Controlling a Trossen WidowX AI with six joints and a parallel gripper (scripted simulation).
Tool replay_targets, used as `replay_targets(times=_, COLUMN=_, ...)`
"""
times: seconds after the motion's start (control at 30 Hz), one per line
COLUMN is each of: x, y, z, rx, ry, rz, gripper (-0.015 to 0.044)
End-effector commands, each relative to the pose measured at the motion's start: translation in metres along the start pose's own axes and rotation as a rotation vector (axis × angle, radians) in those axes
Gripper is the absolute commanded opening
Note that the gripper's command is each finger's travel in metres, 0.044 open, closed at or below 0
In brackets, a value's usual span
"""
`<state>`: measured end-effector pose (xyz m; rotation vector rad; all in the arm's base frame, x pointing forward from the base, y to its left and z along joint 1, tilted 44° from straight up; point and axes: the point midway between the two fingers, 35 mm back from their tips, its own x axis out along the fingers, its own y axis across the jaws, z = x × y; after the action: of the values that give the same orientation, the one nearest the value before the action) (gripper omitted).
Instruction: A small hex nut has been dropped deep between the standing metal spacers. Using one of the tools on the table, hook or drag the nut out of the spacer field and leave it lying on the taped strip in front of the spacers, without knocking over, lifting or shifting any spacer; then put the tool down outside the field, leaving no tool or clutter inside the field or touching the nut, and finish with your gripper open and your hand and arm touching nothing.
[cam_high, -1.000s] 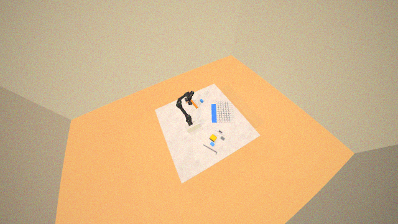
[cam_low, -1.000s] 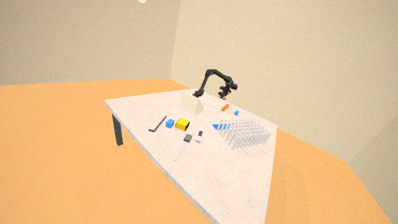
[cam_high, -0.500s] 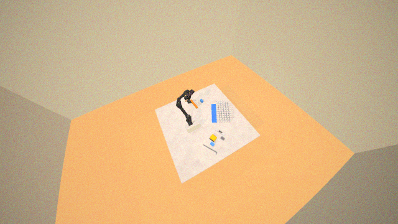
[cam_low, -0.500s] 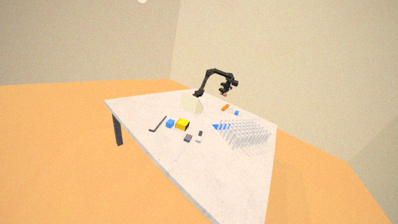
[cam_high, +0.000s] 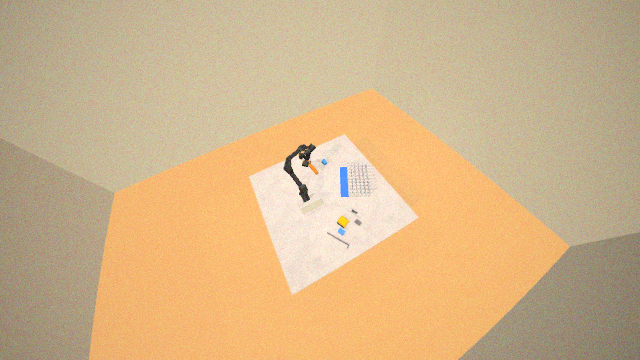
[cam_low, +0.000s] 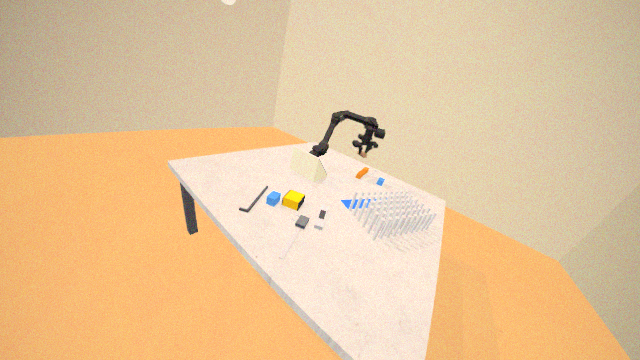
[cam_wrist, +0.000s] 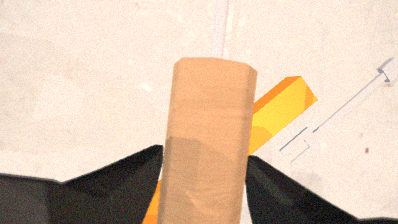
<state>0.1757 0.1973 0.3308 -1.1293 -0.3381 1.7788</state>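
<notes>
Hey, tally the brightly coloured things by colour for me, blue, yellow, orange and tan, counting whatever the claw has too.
Blue: 3 (cube, small cube, taped strip)
Yellow: 1 (block)
Orange: 1 (bar)
Tan: 1 (handle, gripped in the claw)
Total: 6

Bench (cam_low: 380, 300), white, dark leg (cam_low: 188, 210), on orange floor (cam_low: 100, 250). Clutter: yellow block (cam_low: 293, 199) just beside blue cube (cam_low: 273, 198); orange block (cam_low: 362, 172) near smaller blue cube (cam_low: 380, 181); grey pieces (cam_low: 302, 221).
</notes>
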Motion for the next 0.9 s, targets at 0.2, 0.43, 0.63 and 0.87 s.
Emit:
replay_targets(times=0.2, x=-0.005, y=0.007, z=-0.032, rx=0.321, ry=0.089, rz=0.003, gripper=0.0)
replay_targets(times=0.43, x=-0.011, y=0.013, z=-0.052, rx=0.553, ry=0.151, rz=-0.007, gripper=0.0)
replay_targets(times=0.63, x=-0.016, y=0.019, z=-0.069, rx=0.752, ry=0.203, rz=-0.024, gripper=0.0)
replay_targets(times=0.87, x=-0.024, y=0.028, z=-0.089, rx=0.984, ry=0.263, rz=-0.053, gripper=0.0)
